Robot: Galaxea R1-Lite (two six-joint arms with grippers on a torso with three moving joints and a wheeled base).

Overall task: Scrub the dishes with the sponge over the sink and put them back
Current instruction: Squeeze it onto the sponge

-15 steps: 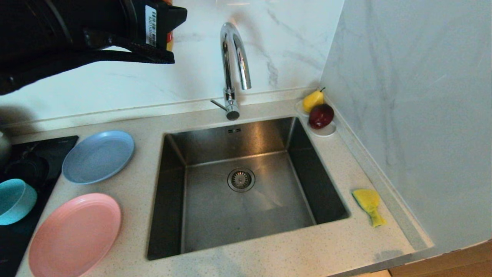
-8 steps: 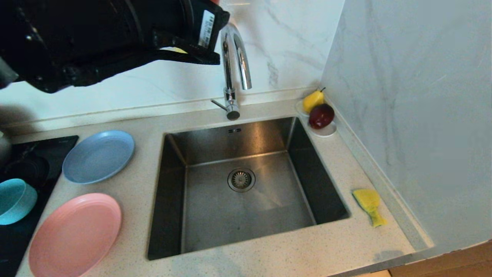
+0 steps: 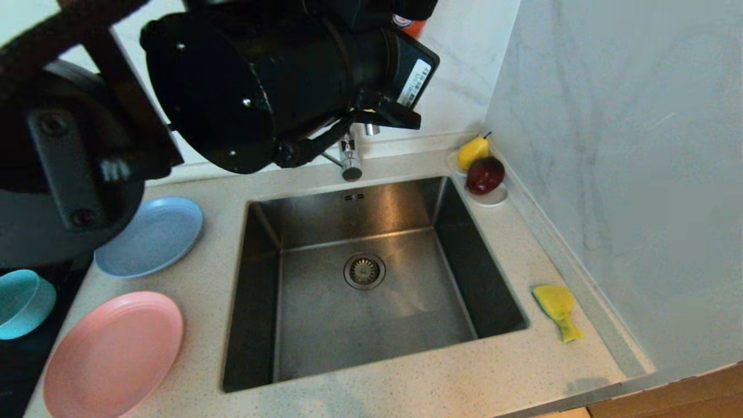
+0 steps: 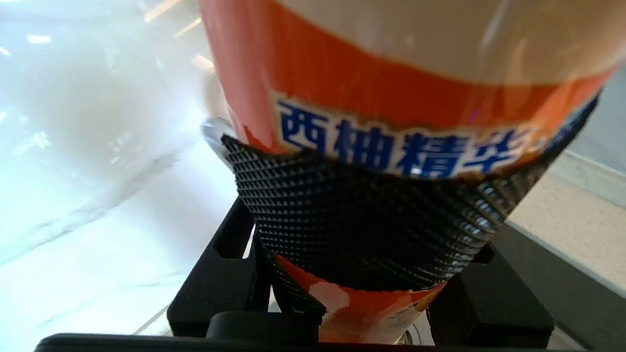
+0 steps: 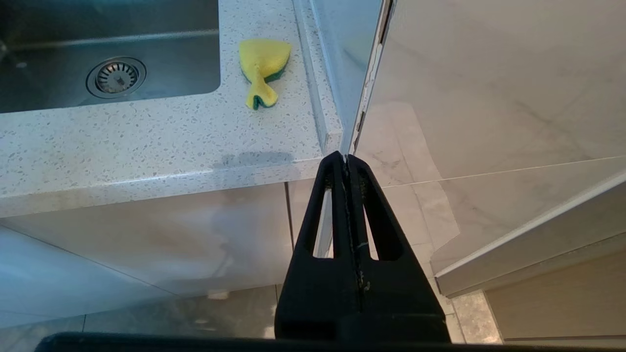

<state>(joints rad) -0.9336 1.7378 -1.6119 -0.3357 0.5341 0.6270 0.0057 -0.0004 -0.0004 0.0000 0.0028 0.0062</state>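
Sitting untouched, the pink plate [image 3: 113, 353], blue plate [image 3: 148, 235] and sponge [image 3: 556, 309] flank the empty sink [image 3: 371, 278]; farther back, the left gripper [image 4: 364, 230], clamped on an orange bottle [image 4: 391, 98], has swung across toward the tap [image 3: 351, 157]. Scrubbing looks unstarted; right gripper [image 5: 346, 164] closed, parked.

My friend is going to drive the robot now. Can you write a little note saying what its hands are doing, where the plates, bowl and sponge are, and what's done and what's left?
Left gripper: shut on an orange-labelled bottle, up by the chrome arched tap.
Right gripper: shut, empty, parked low in front of the counter.
Matte blue round plate, matte pink round plate and small teal bowl sit left of the stainless-steel sink.
Bent yellow-and-green sponge lies on the counter right of the sink.
Done: no dish lifted, sponge not picked up.
Left: scrub each dish over the sink, put them back.
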